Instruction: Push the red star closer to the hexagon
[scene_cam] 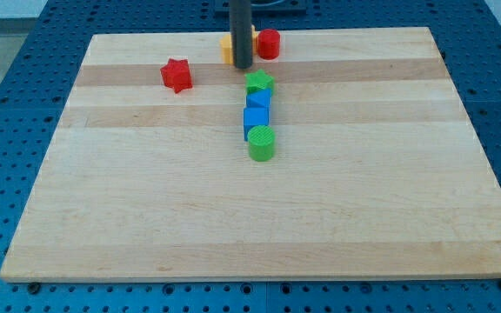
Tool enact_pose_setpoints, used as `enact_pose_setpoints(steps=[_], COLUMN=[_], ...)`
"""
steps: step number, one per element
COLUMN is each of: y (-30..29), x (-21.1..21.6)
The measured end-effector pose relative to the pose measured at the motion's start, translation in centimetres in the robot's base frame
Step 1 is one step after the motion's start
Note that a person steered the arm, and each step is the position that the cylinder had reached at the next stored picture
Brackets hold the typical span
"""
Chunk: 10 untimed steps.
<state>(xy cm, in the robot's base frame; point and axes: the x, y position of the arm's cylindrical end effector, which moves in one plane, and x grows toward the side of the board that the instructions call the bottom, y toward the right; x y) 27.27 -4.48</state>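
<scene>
One red star (pixel 177 75), no clear long axis, sits left of my tip (pixel 242 66); end effector jawless

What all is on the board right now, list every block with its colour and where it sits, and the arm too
red star: one, red, upper left of the board, apart from the others
red cylinder: one, red, top edge, just right of the rod
yellow blocks: two, yellow, top edge, partly hidden behind the rod, shapes unclear
green star: one, green, top of a short column near the centre top
blue blocks: two, blue, stacked in the column below the green star, shapes unclear
green cylinder: one, green, bottom of the column
wooden board: one, light wood, on a blue table
my tip: one, dark rod, between the yellow blocks and the green star, right of the red star
</scene>
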Motion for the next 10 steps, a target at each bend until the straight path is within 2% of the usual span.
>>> enact_pose_setpoints(steps=[2, 4, 5, 6, 8, 9, 10], y=[-4.8, -4.8, -7.1, -10.6, -13.5, -12.9, -11.4], x=[0.0, 3.9, 5.6, 5.1, 4.7, 1.1, -0.2])
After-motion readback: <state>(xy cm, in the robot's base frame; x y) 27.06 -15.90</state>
